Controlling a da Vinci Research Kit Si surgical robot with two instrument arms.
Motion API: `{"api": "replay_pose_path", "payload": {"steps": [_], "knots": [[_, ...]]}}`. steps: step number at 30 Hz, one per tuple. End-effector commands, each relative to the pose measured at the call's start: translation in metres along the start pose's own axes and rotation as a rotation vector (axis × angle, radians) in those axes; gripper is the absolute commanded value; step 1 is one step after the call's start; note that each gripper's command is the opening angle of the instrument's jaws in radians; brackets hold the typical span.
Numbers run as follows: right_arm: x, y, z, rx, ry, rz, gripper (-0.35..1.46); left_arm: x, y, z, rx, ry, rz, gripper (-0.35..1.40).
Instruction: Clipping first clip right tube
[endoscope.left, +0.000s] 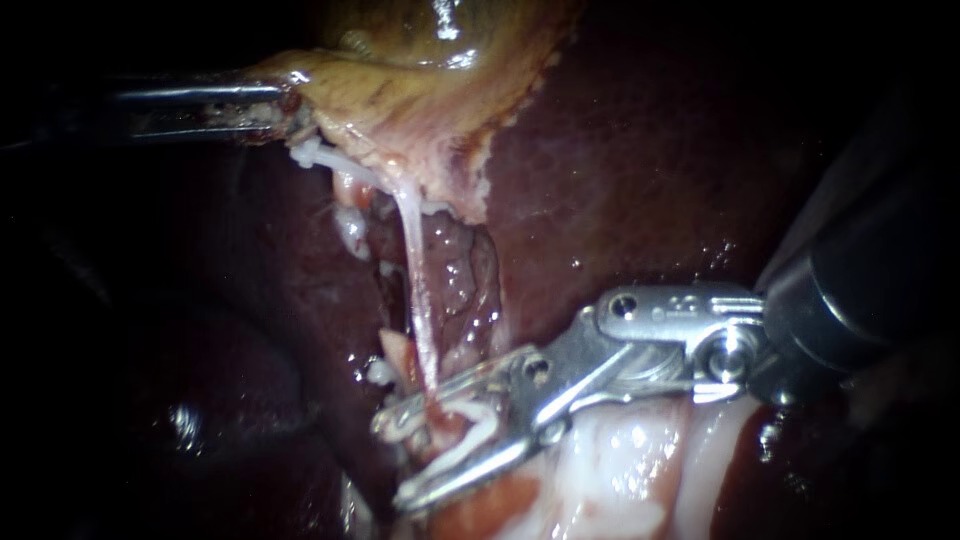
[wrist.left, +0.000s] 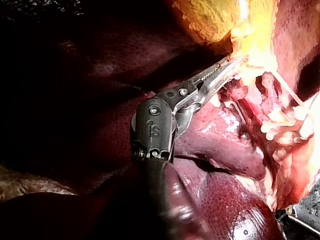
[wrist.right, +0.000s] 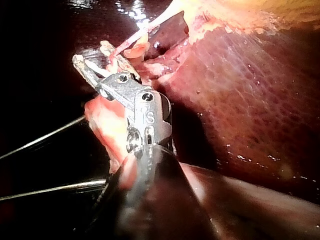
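The tube (endoscope.left: 415, 270) stretches as a pale strand from the gallbladder (endoscope.left: 420, 110) down between the spread jaws of my right instrument (endoscope.left: 395, 460), which straddle it without pinching. My left instrument (endoscope.left: 290, 105) clamps the gallbladder's edge. Dark liver (endoscope.left: 640, 150) lies beside the gallbladder.

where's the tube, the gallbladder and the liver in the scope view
tube (endoscope.left: 415, 270): endoscope view, midway along the pale strand.
gallbladder (endoscope.left: 420, 100): endoscope view, on its tan wall.
liver (endoscope.left: 640, 170): endoscope view, on the bare dark red surface beside the gallbladder.
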Motion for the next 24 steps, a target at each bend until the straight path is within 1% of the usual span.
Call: {"api": "replay_pose_path", "payload": {"steps": [1, 3, 4, 8, 12, 17, 24], "knots": [[0.0000, 0.0000, -0.0002, -0.001, 0.001, 0.001, 0.02, 0.0000, 0.0000, 0.0000, 0.001, 0.000, 0.000, -0.35], [0.0000, -0.0001, -0.0004, 0.000, 0.001, 0.001, -0.10, -0.0001, 0.0000, 0.0000, 0.001, 0.000, 0.000, -0.35], [0.0000, -0.0001, -0.0004, 0.001, 0.001, 0.001, -0.19, -0.0001, 0.0000, 0.0000, 0.001, 0.000, 0.000, -0.35], [0.0000, 0.0001, -0.0008, 0.003, 0.004, 0.001, -0.34, -0.0001, 0.0000, 0.0000, 0.001, 0.000, 0.000, -0.35], [-0.0002, 0.0003, -0.0011, 0.004, 0.003, 0.013, -0.35, -0.0002, 0.0000, 0.0001, 0.002, 0.001, 0.001, -0.35], [-0.0001, 0.0003, -0.0017, -0.017, -0.004, 0.038, -0.35, -0.0002, 0.0000, 0.0001, 0.002, 0.001, 0.001, -0.35], [0.0000, 0.0003, -0.0018, -0.018, -0.004, 0.057, -0.35, -0.0002, 0.0000, 0.0002, 0.002, 0.001, 0.001, -0.35]]}}
